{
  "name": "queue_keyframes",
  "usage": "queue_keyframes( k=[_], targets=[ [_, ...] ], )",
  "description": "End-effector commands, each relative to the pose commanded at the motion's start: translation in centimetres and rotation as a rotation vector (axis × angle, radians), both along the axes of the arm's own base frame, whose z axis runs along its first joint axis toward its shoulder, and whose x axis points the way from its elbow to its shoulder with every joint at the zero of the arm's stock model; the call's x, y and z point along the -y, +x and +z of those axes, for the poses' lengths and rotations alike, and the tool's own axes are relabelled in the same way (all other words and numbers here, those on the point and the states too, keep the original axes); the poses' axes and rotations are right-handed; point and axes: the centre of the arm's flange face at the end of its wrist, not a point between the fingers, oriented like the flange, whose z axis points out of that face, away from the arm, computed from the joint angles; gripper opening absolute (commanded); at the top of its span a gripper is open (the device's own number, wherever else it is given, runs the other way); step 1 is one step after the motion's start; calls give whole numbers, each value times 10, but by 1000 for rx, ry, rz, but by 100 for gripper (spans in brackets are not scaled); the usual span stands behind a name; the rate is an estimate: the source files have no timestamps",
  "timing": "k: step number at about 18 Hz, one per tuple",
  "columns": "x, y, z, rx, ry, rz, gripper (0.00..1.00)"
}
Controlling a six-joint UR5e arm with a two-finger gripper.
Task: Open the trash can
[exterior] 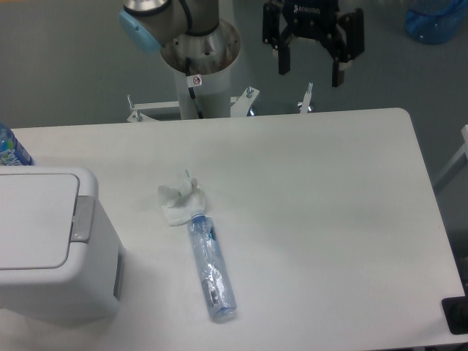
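Near edge, left corner of the table [351,219]: the trash can [55,245], big white boxy bin w/ rounded corners, partly cut off by the left frame edge. Lid is flat and shut. Grey push-button strip [82,218] runs along the lid's right edge, facing table centre.

Just right of the bin, nearer the front edge than the back: clear plastic bottle [210,270] lying on its side, lengthwise roughly front-to-back, slightly slanted. Far end of it touches a crumpled white tissue [179,201], which sits approx mid-table, left of centre. Bottle and tissue are apart from the bin, not touching it.

Front right corner: a small dark object [456,314], cut off by the frame, can't tell what it is.

Left edge, behind the bin: part of a blue-labelled bottle [11,146], mostly out of view.

Beyond the far edge: arm base column [199,66] w/ a blue-capped joint, mounted on a metal bracket. To its right the gripper [313,72], black, hangs above the far edge, well apart from the bin. Jaws spread wide, nothing between them. Far top right: a blue translucent container [437,18] on the floor, blurry.
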Motion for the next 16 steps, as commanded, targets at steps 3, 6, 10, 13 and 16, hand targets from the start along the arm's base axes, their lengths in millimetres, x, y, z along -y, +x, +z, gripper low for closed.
queue_keyframes(
  k=[3, 6, 10, 13, 16],
  targets=[
    [-1, 0, 0, -1, -1, -2, 100],
    [-2, 1, 0, 8, 6, 14, 100],
    [-6, -1, -1, 54, 54, 131, 100],
    [-22, 4, -1, 69, 116, 217, 100],
    [-45, 17, -4, 98, 182, 293, 100]
  ],
)
